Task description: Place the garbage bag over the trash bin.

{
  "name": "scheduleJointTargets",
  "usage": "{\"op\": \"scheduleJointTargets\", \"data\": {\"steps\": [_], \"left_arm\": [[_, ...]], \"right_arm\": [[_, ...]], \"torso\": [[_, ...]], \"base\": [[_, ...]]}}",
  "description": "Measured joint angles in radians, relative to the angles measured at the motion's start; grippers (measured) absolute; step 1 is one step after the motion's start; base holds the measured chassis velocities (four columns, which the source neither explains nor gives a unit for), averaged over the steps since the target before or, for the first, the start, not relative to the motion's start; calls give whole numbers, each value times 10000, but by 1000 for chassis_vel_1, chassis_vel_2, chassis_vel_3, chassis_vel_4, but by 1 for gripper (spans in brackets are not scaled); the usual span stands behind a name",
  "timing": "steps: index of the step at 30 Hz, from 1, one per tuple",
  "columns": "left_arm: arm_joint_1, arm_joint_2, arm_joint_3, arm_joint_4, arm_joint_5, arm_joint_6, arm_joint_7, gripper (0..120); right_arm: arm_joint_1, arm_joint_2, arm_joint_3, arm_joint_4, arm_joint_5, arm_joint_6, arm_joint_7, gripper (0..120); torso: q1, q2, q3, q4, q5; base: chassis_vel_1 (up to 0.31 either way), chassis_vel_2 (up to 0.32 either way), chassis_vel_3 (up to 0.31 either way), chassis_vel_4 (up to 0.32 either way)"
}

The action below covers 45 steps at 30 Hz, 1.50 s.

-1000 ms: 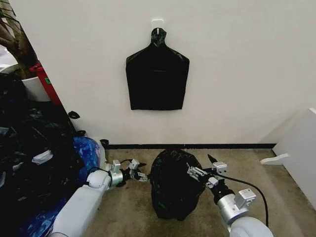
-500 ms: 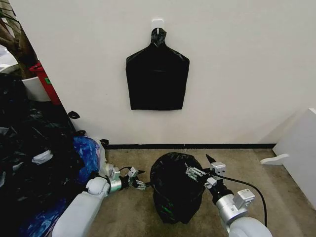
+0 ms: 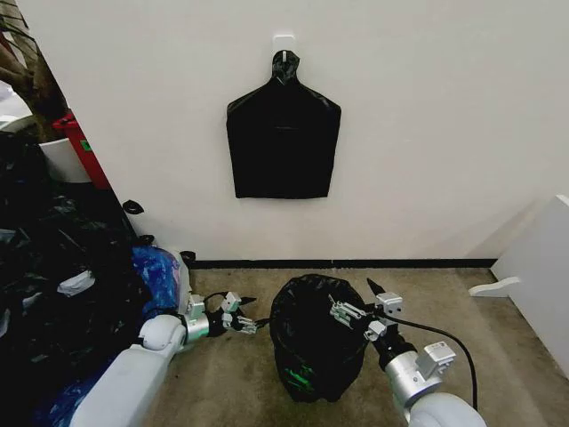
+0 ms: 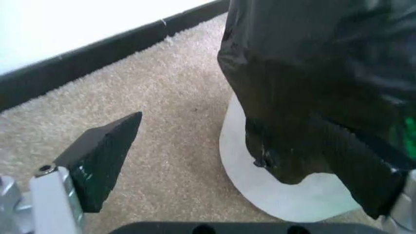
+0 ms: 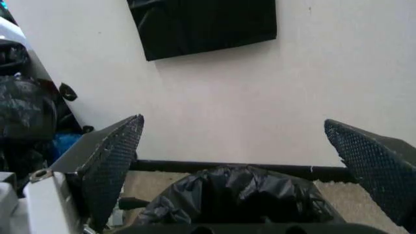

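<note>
The garbage bag [image 3: 313,338], glossy and crinkled, is draped over the trash bin and hides most of it in the head view; a green patch [image 3: 299,378] shows low on the bag. In the left wrist view the bag [image 4: 312,83] hangs down the trash bin, whose white base [image 4: 260,195] shows below the hem. My left gripper [image 3: 242,321] is open just left of the bag, its fingers [image 4: 104,156] spread near the hem. My right gripper [image 3: 359,311] is open at the bag's upper right, above the gathered top [image 5: 237,195].
A flat black bag pack [image 3: 283,142] hangs from a wall hook above the bin. A heap of black and blue bags [image 3: 62,285] fills the left side. White box-shaped furniture [image 3: 542,267] stands at the right. Beige carpet [image 3: 240,382] surrounds the bin.
My left gripper has drawn back slightly to the left, away from the bag. The bag sits a little lower on the bin. The right gripper edged left.
</note>
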State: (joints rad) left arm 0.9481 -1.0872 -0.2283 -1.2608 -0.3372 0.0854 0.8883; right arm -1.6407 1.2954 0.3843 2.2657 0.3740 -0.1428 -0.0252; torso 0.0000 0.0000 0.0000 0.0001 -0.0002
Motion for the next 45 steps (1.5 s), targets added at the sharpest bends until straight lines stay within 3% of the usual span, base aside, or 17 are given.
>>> {"op": "scheduleJointTargets", "data": {"steps": [5,7,11,12,15,16,18,21,25,27,33,41,45], "left_arm": [[141,184,-105,-373,-215,17,-7,100],[335,368,-222,-953,-624,58,-254,100],[914,716,-397,-2401,-1837,-154,-2258,100],[914,716,-397,-2401,-1837,-154,-2258,100],[1824,819,-585,-4325,-2527,-910,-5746,100],[2363,835,-890,-5484,-2552,-977,-7373,100],[2934,811,-1257,-6359,-2412,-869,-8312,100],[3559,685,-1739,-6972,-1857,-989,-8805,100],[5347,114,-3031,-7991,-919,-1545,-9098,100],[5603,39,-3177,-8131,-879,-1571,-9102,100],[8008,-1137,-4837,-10166,-278,-1427,-8759,100],[9535,-2213,-5342,-10958,601,-2109,-8304,100],[10013,-2401,-5417,-11103,699,-2256,-8357,100]], "right_arm": [[-4,19,29,41,-20,-1,0,100],[-74,29,145,136,-23,12,12,100],[-239,87,450,176,-60,166,38,100],[-239,87,450,176,-60,166,38,100],[-286,306,797,94,-193,435,41,100],[-281,460,1009,-51,-305,596,38,100],[-341,580,1226,-178,-383,747,32,100],[-499,692,1464,-261,-476,908,-18,100],[-1136,951,2032,-380,-727,1296,-416,100],[-1201,970,2071,-387,-740,1341,-439,100],[-2123,1582,2540,-404,-1073,2471,-953,100],[-2952,2239,2809,63,-1520,3471,-1189,100],[-3130,2335,2767,127,-1427,3563,-1165,100]], "torso": [[0,0,0,0,0],[0,0,0,0,-1],[0,0,-1,-1,4],[0,0,-1,-1,4],[0,0,0,-1,-1],[0,1,-1,-2,4],[0,0,-1,0,3],[0,1,-2,-2,5],[0,1,-2,-1,1],[-1,1,-2,-1,1],[-1,1,-2,-1,3],[-1,1,-1,-2,2],[-1,1,-1,0,2]], "base": [[0,0,0,0],[0,0,0,0],[0,0,0,0],[0,0,0,0],[0,0,0,0],[0,0,0,0],[0,0,0,0],[0,0,0,0],[0,0,0,0],[0,0,0,0],[0,0,0,0],[0,0,0,0],[0,0,0,0]]}}
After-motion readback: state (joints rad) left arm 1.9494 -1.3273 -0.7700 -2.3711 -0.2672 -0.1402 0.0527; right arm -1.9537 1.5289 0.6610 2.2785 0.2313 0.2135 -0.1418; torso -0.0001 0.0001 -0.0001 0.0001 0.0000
